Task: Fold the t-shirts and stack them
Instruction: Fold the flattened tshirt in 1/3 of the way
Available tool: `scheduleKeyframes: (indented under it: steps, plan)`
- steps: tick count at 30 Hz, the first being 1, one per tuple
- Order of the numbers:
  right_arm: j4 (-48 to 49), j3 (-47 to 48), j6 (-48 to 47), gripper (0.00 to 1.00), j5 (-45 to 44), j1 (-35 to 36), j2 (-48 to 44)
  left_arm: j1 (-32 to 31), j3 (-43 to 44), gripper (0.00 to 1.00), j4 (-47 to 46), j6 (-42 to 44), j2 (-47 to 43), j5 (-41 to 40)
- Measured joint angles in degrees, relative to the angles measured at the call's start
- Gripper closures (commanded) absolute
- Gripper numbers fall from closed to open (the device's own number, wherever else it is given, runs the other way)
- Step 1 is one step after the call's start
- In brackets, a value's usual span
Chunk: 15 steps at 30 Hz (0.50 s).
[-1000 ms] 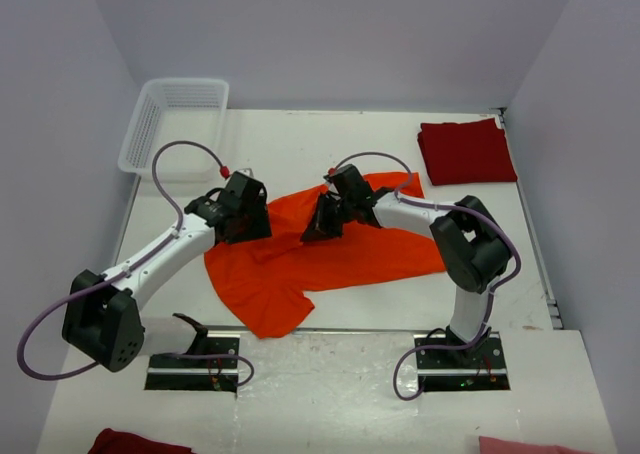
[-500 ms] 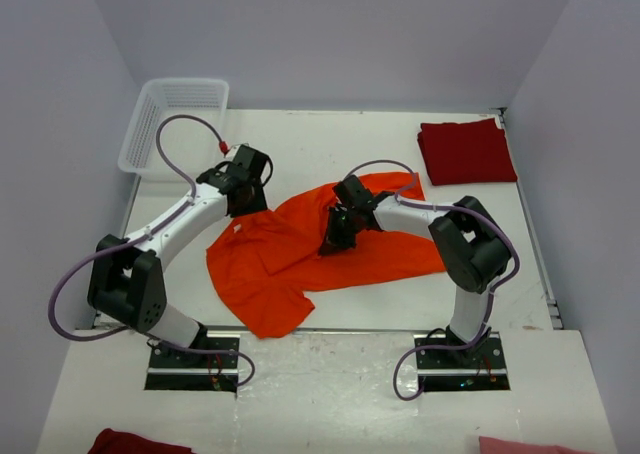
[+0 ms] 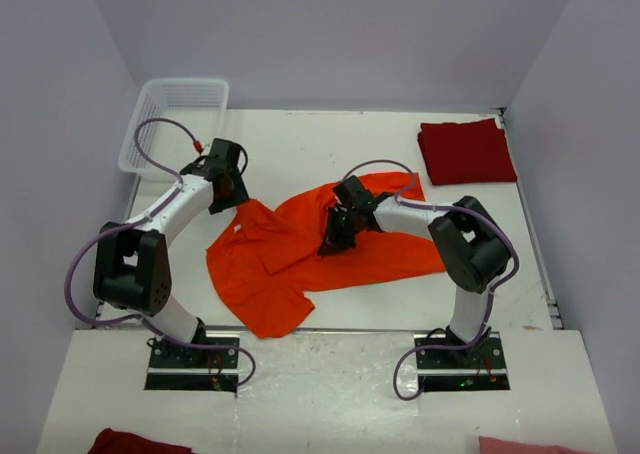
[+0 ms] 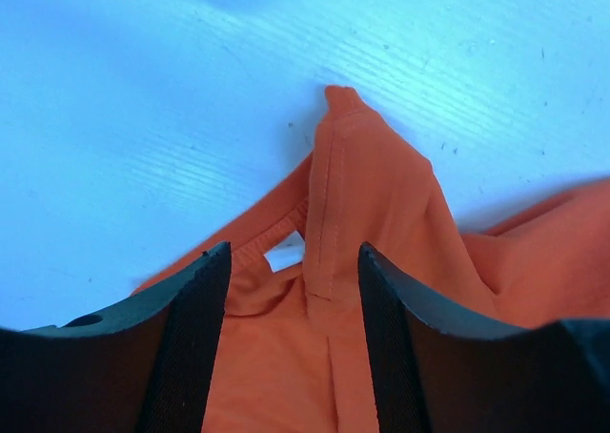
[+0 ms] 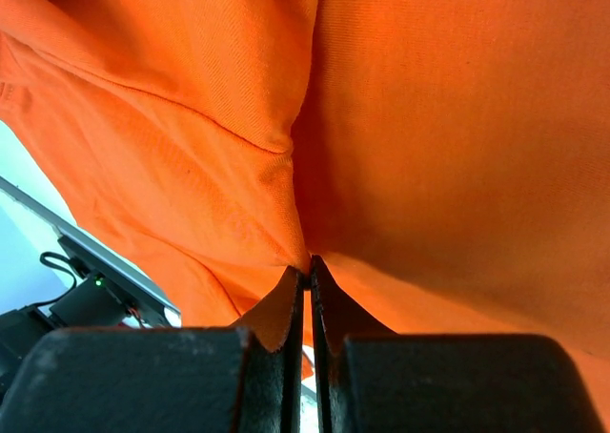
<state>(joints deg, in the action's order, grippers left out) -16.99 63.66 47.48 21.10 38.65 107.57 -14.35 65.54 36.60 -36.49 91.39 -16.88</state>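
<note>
A bright orange t-shirt (image 3: 340, 249) lies crumpled across the middle of the table. My left gripper (image 3: 238, 196) hovers at its back-left corner. In the left wrist view this gripper (image 4: 295, 295) is open, with a seamed point of the orange t-shirt (image 4: 357, 195) lying loose between its fingers (image 4: 195, 342). My right gripper (image 3: 333, 239) sits on the shirt's middle. The right wrist view shows it (image 5: 309, 266) shut, pinching a fold of the orange cloth (image 5: 429, 137). A dark red t-shirt (image 3: 465, 151) lies folded at the back right.
A white lattice basket (image 3: 165, 124) stands at the back left, close behind the left arm. On the near ledge a dark red cloth (image 3: 130, 441) shows at the bottom left and a pink one (image 3: 525, 445) at the bottom right.
My left arm has swung back and left, from over the shirt's left part to its back-left corner. The right gripper shifted slightly nearer, still pinching the cloth.
</note>
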Motion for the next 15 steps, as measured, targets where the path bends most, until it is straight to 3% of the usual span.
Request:
scheduleKeyframes:
  steps: [15]
  plan:
    - [0.98, -0.39, -0.2, 1.0, 1.11, 0.0, 0.0, 4.52, -0.59, 0.48, -5.66, 2.67, 7.56, 4.5]
